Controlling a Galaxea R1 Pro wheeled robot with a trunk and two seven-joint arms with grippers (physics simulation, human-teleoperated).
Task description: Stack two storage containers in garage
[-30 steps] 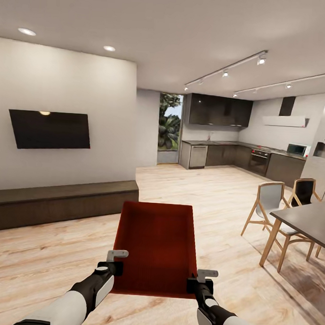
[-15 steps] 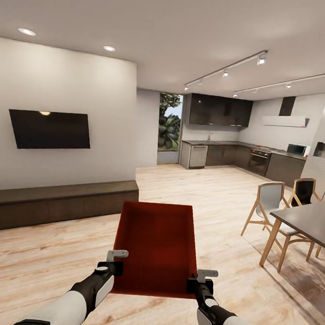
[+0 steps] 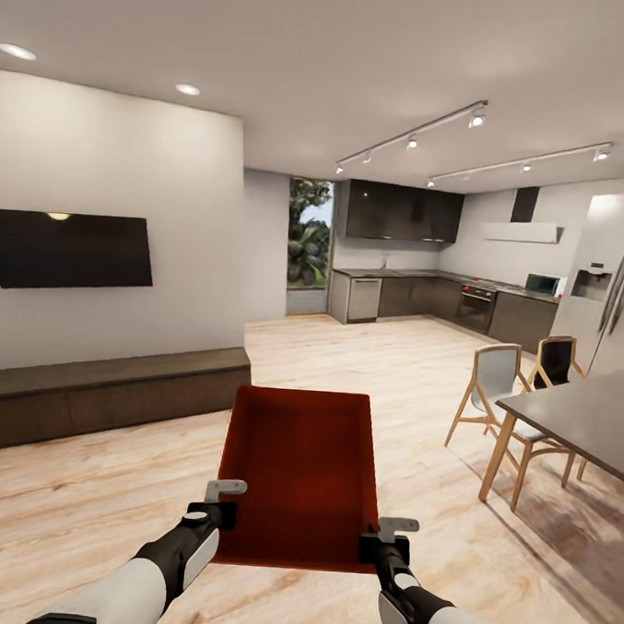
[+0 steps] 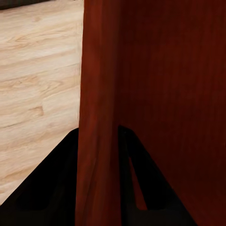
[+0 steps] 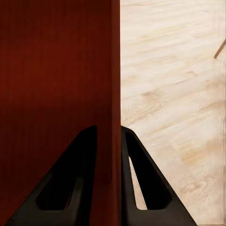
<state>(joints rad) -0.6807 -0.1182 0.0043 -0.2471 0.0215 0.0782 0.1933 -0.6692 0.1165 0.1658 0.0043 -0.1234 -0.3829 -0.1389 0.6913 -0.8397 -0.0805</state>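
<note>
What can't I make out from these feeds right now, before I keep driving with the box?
- Floor just ahead: hidden under the storage container in the head view.
- Dining table: cut off by that view's right edge.
- Container's underside: faces away from every camera.
- Left gripper and right gripper: fingertip contact blocked by the container walls in the wrist views.

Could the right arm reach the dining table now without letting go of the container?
Probably not. The right gripper is clamped on the container wall, which the left gripper holds too, and the dining table stands well off to the right across open floor.
</note>
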